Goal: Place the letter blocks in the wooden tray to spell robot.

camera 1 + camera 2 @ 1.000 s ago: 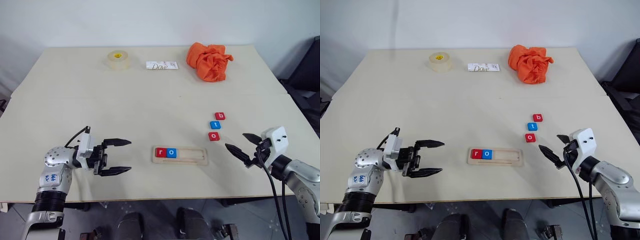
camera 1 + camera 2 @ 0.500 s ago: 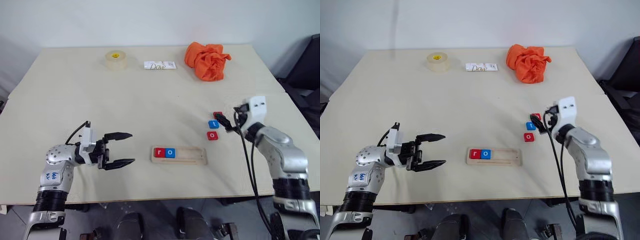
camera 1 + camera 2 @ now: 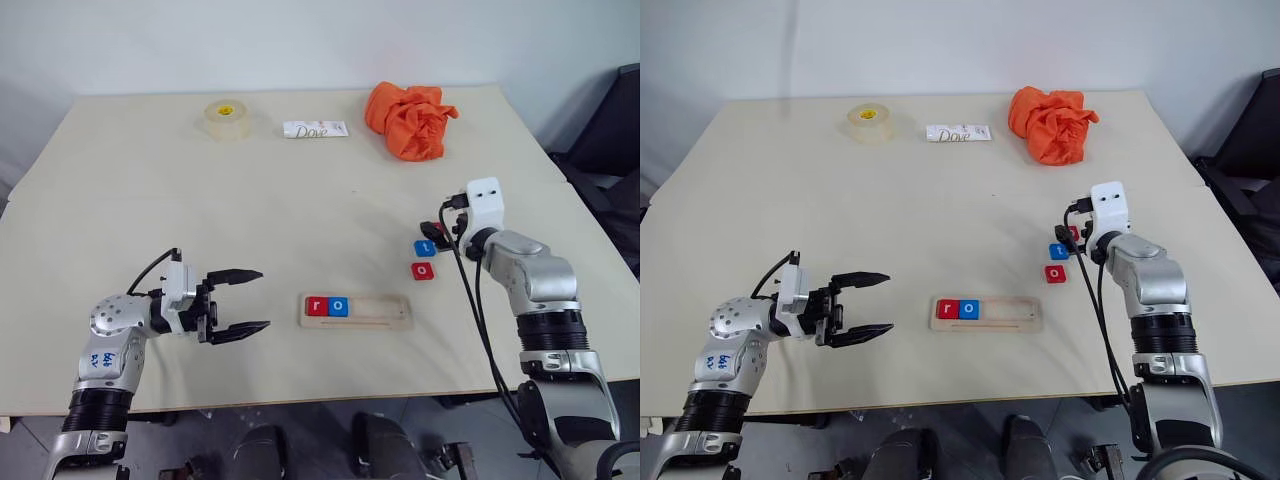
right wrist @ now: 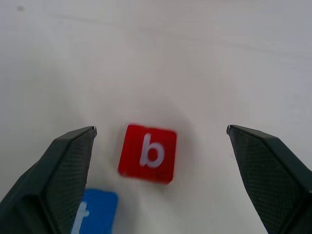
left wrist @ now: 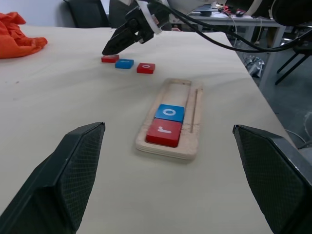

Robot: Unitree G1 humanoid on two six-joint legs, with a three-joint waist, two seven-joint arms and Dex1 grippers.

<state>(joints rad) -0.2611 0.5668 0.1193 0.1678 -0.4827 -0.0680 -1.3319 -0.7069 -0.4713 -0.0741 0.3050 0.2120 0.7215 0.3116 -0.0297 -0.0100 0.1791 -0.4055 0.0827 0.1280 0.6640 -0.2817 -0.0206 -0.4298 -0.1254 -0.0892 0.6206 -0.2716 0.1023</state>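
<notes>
Red b block [image 4: 148, 153] lies between the right fingers [image 4: 78, 165], spread wide; blue t block [image 4: 95, 213] is cut off.

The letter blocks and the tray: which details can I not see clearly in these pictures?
- red b block: in the eye views the right gripper covers it.
- blue t block: cut off by the edge of the right wrist view.
- Three loose blocks' letters: too small in the left wrist view.
- wooden tray: the red r block and blue o block cover its floor beneath them.
</notes>
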